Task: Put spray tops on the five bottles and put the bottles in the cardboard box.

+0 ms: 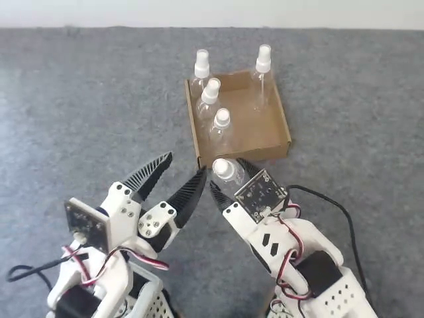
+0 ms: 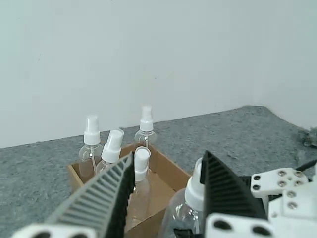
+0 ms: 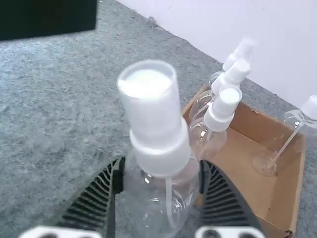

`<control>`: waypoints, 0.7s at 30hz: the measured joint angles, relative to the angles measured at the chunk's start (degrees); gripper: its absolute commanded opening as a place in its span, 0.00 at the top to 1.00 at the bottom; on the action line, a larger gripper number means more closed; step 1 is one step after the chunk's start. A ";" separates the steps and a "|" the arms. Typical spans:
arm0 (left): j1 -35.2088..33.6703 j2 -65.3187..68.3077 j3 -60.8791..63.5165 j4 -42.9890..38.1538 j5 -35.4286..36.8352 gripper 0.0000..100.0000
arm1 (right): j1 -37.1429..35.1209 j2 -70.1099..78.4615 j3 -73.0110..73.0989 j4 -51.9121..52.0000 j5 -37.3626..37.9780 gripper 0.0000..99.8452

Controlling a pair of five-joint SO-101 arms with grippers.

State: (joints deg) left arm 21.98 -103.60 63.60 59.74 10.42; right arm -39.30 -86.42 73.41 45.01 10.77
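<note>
My right gripper [image 1: 228, 175] is shut on a clear bottle [image 1: 225, 170] with a white spray top, held upright just outside the near edge of the cardboard box [image 1: 281, 112]. The same bottle [image 3: 154, 148] stands between the black fingers [image 3: 101, 198] in the right wrist view. Several other clear bottles with spray tops stand in the box, among them one at the far left corner [image 1: 201, 65], one at the far right [image 1: 264, 61] and one near the front [image 1: 221, 120]. My left gripper [image 1: 185, 164] is open, just left of the held bottle [image 2: 190, 196].
Grey carpet covers the table all around the box. A black cable [image 1: 341, 209] trails to the right of the right arm. A white wall [image 2: 158, 54] rises behind the table. Bare carpet lies left and right of the box.
</note>
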 measured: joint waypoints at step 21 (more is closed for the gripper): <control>-15.03 0.00 0.00 -3.25 9.23 0.80 | 3.16 -0.09 -4.04 2.02 0.00 0.91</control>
State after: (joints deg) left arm 6.95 -103.60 63.60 56.48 19.65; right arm -36.13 -86.51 69.36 47.03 10.77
